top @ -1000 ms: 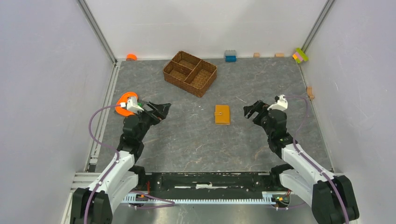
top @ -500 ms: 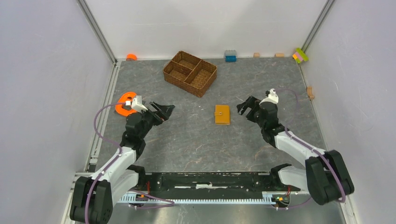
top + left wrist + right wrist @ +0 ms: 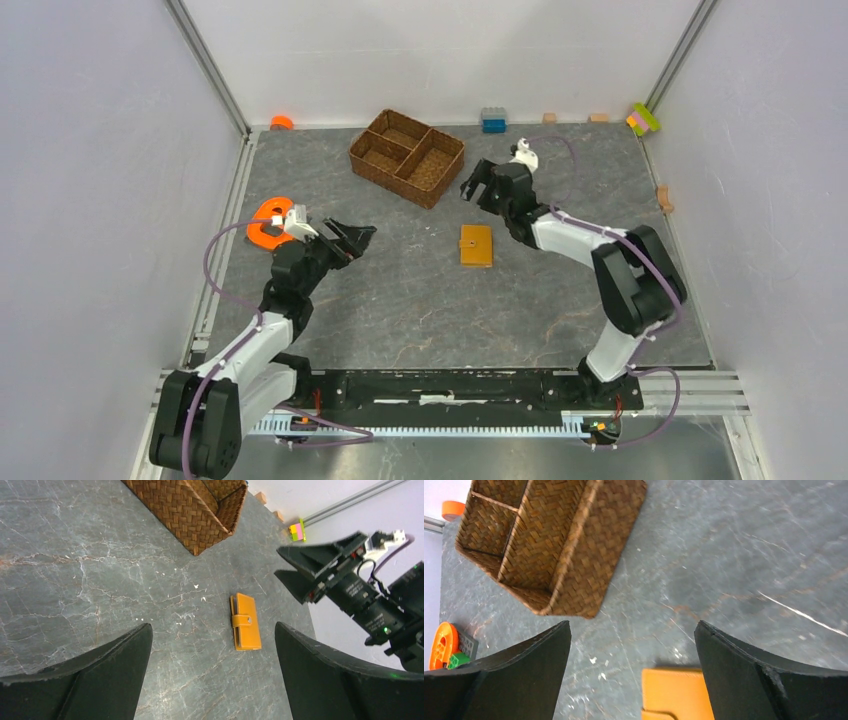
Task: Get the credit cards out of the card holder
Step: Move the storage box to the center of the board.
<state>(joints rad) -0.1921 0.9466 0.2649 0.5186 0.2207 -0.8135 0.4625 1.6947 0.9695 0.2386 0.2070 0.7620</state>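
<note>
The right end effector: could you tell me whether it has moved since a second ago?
Yes. The right end effector swung leftward and farther back, from beside the card holder to near the woven tray.

Card holder (image 3: 675,691) cut off btm edge, rt wrist.

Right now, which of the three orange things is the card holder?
The card holder is the flat rectangle with a snap tab, mid-table, closed. The others: a round toy at the left edge, a small piece in the far-left corner.
</note>
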